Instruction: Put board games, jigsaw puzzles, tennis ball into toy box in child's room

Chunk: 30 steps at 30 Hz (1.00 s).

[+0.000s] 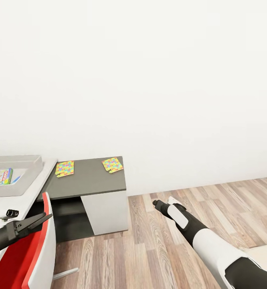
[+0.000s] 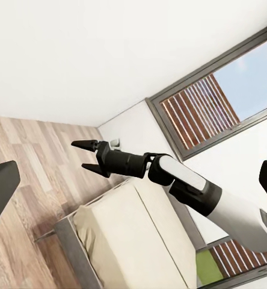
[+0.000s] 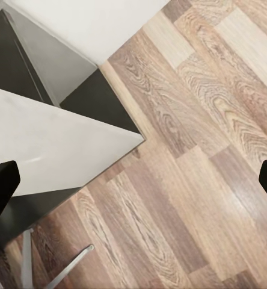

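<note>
Two multicoloured jigsaw puzzles lie flat on the table's dark grey top. At the far left, on the longer pale top, stands the grey toy box with a bright board game inside it. My left gripper hovers open and empty beside the pale top, well below the toy box. Over the wood floor to the right of the desk, my right gripper is empty; the left wrist view shows the right gripper open. The beige bed lies behind it.
A red and white chair stands against the desk under my left arm. A small dark object rests on the pale top. The white desk panel meets the wood floor. Slatted windows line the wall by the bed.
</note>
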Available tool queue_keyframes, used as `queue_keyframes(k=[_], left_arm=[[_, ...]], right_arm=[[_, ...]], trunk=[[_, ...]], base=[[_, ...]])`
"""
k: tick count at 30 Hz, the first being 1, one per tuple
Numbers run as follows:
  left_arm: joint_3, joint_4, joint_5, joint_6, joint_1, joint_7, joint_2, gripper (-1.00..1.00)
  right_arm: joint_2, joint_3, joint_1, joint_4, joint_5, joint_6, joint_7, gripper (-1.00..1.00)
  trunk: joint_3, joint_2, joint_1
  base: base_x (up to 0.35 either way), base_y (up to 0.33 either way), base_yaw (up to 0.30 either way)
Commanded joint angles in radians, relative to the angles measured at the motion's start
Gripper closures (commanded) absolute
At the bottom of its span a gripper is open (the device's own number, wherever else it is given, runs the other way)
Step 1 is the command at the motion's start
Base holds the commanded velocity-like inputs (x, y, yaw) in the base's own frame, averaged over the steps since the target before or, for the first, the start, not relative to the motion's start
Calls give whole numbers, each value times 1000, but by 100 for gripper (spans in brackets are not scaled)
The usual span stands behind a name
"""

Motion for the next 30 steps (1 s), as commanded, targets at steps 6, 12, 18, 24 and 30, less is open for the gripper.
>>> queue_keyframes(k=[6, 12, 18, 24, 30], left_arm=[[1, 0, -2, 10, -1, -4, 3, -100], [1, 0, -2, 10, -1, -4, 7, -100], [0, 0, -1, 9, -1, -4, 8, -100], [0, 0, -1, 9, -1, -4, 8, -100], [0, 0, -2, 9, -1, -2, 8, -100]], right_arm=[[0, 4, -1, -2, -7, 2, -8, -100], [1, 3, -1, -2, -7, 3, -8, -100], [1, 2, -1, -2, -7, 3, -7, -100], [1, 3, -1, -2, -7, 3, -7, -100], [1, 3, -1, -2, -7, 3, -6, -100]], trunk=[[-2, -2, 1], [-2, -2, 1], [-2, -2, 1], [-2, -2, 1], [-2, -2, 1]], base=[[0, 0, 0], [0, 0, 0], [0, 0, 0], [0, 0, 0], [0, 0, 0]])
